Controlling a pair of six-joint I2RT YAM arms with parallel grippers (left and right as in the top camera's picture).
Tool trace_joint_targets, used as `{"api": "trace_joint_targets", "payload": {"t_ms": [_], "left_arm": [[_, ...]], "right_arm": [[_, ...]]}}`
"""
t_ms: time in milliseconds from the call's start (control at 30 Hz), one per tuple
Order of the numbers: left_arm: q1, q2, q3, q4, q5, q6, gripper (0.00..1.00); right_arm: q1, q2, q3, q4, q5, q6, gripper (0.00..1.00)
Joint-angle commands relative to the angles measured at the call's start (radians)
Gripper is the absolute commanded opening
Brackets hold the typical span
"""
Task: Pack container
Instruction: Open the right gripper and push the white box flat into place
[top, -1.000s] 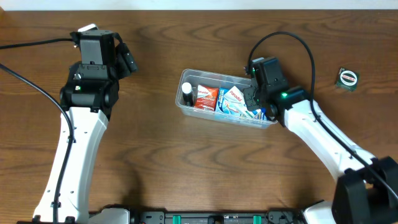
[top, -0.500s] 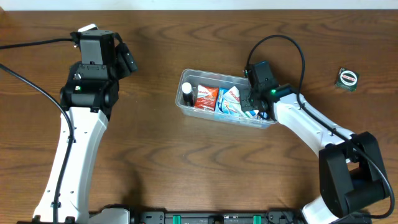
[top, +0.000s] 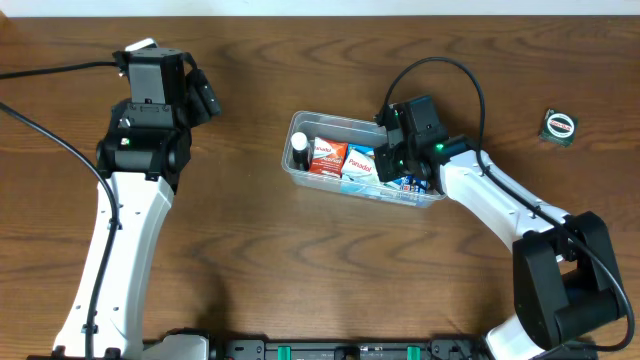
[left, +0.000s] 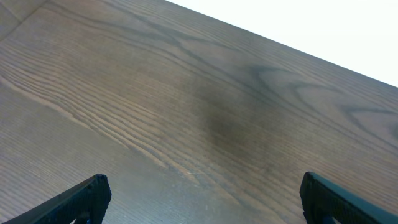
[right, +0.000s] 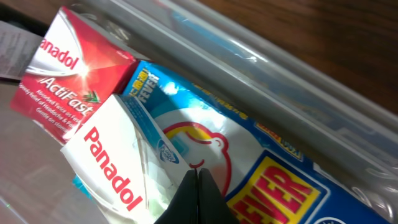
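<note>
The clear plastic container sits mid-table and holds a small black bottle with a white cap, a red Panadol ActiFast box and a blue-and-white Panadol packet. My right gripper is inside the container's right half with its fingers shut together, tips resting on the blue fever-relief packet beside the white Panadol box and the red box. Nothing shows between the fingers. My left gripper is open over bare wood at the far left.
A small square dark-green item with a round white label lies on the table at the far right. The container's clear wall runs close behind my right fingers. The brown wooden table surrounds everything.
My right gripper has moved left inside the container, pushing the blue-and-white packets toward the red box. The left arm has not moved.
</note>
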Motion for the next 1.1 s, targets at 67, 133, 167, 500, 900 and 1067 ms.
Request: {"api": "trace_joint_targets", "payload": {"t_ms": [67,133,167,500,900,1067], "left_arm": [[0.004,0.003,0.018,0.0,-0.013,0.008,0.98],[0.005,0.003,0.018,0.0,-0.013,0.008,0.98],[0.005,0.003,0.018,0.0,-0.013,0.008,0.98],[0.004,0.003,0.018,0.0,-0.013,0.008,0.98],[0.005,0.003,0.018,0.0,-0.013,0.008,0.98],[0.005,0.003,0.018,0.0,-0.013,0.008,0.98]], "right_arm": [[0.003,0.006,0.011,0.003,-0.126,-0.098,0.01],[0.002,0.006,0.011,0.003,-0.14,-0.121,0.01],[0.001,0.006,0.011,0.003,-0.138,-0.121,0.01],[-0.072,-0.032,0.097,0.031,-0.138,-0.12,0.15],[-0.107,-0.235,0.251,-0.513,-0.14,-0.09,0.01],[-0.108,-0.262,0.249,-0.755,-0.139,-0.09,0.01]]}}
